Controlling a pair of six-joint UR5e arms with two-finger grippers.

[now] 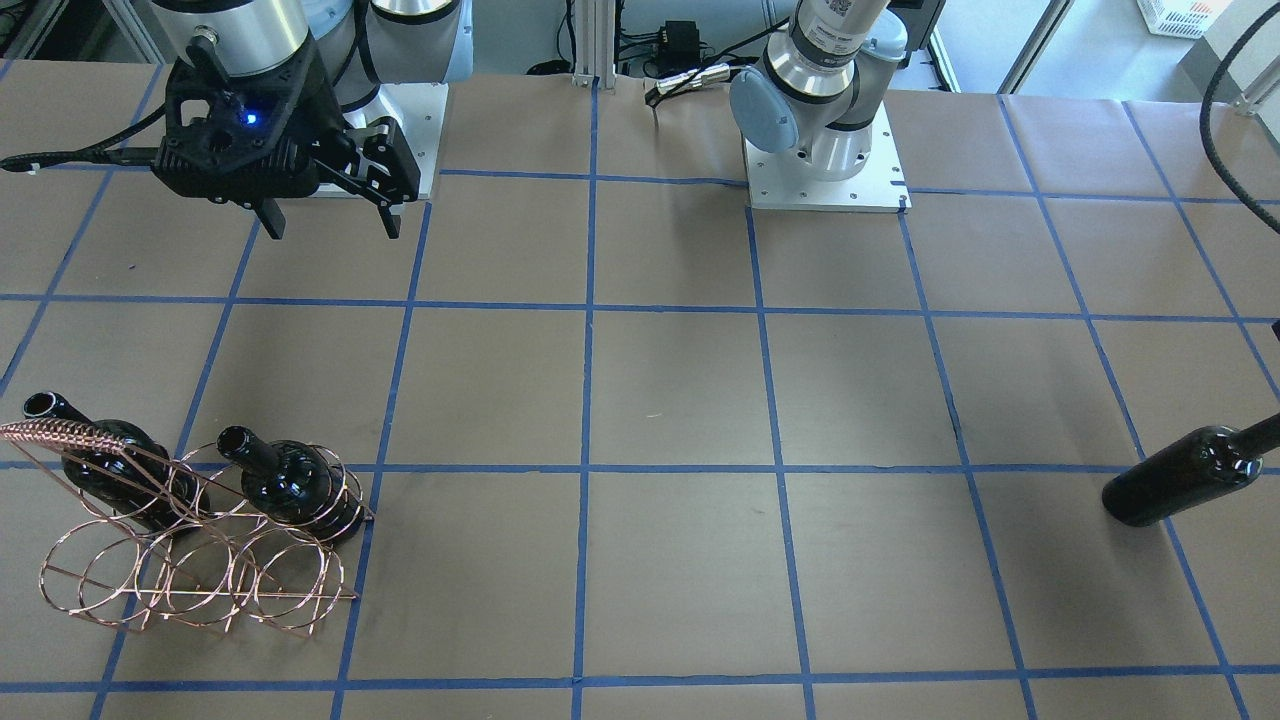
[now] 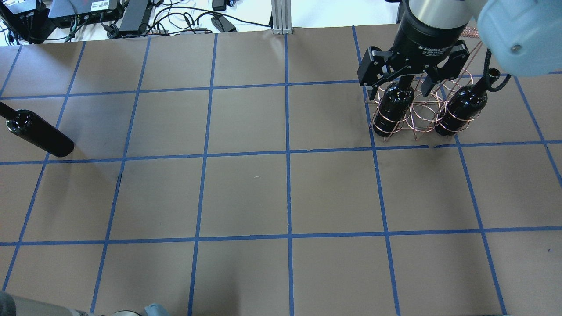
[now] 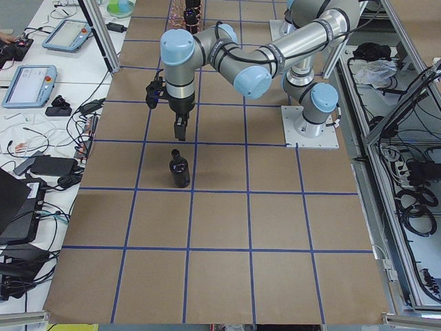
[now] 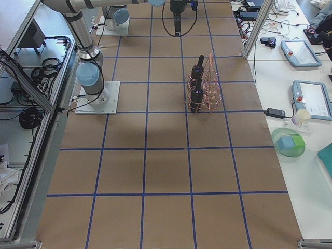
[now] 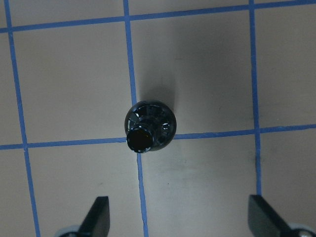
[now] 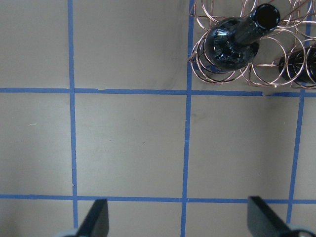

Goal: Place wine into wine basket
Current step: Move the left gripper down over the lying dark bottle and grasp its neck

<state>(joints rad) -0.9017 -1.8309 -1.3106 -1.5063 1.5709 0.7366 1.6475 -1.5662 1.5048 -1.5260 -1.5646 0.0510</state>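
One dark wine bottle (image 5: 148,131) stands upright and alone on the brown table, also in the front view (image 1: 1180,490) and the overhead view (image 2: 37,134). My left gripper (image 5: 177,200) hangs open above it, apart from its neck. The copper wire wine basket (image 1: 200,570) holds two more bottles (image 1: 295,490) (image 1: 110,470), one at each end, with an empty ring between them (image 2: 421,109). My right gripper (image 2: 410,81) is open and empty, raised beside the basket (image 6: 217,74).
The table is brown paper with a grid of blue tape lines (image 1: 585,400). Both arm bases (image 1: 825,170) stand at the robot's edge. Cables and power supplies (image 2: 131,17) lie beyond the far edge.
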